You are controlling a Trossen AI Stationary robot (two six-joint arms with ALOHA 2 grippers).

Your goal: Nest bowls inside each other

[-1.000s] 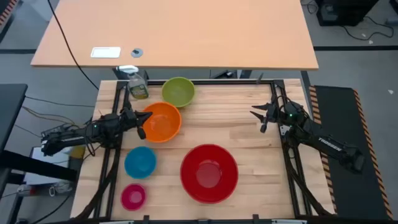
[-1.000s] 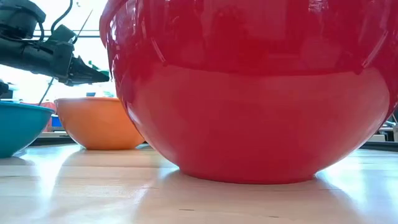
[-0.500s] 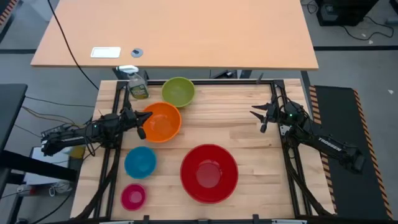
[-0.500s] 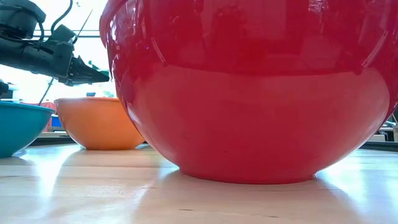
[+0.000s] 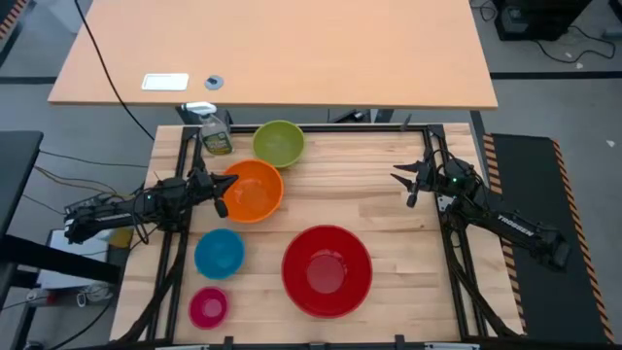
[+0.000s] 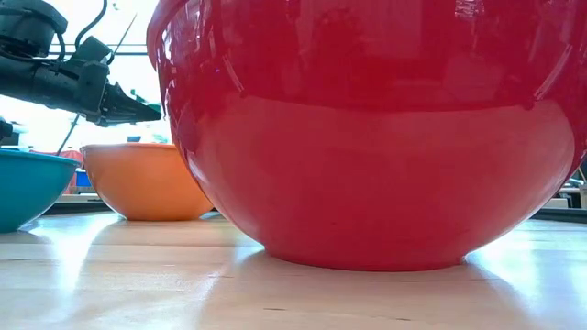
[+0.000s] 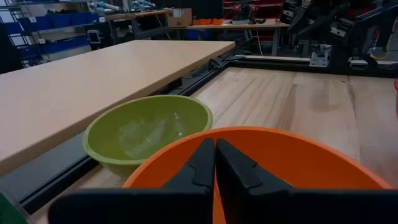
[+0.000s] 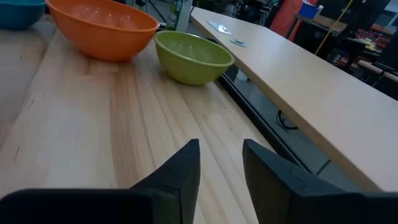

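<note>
Bowls sit unnested on the wooden bench [image 5: 389, 209]: the big red bowl [image 5: 327, 270] near the front, the orange bowl [image 5: 252, 190] left of centre, the yellow-green bowl [image 5: 279, 143] behind it, the blue bowl [image 5: 219, 253] and the small pink bowl [image 5: 208, 307] down the left side. They look like glossy plastic — probably light and stiff, but slick, so a pinch across the thin rim seems the surest hold, one finger inside and one outside. The left gripper [image 5: 220, 194] hangs at the orange bowl's left rim, slightly above it in the low view; its fingers [image 7: 205, 163] are clenched together with nothing between them, the rim just beyond their tips in the left wrist view. The right gripper [image 5: 405, 185] waits at the bench's right edge, well apart from every bowl, its fingers [image 8: 186, 167] parted and empty. A green spray bottle [image 5: 214, 131] stands beside the yellow-green bowl.
</note>
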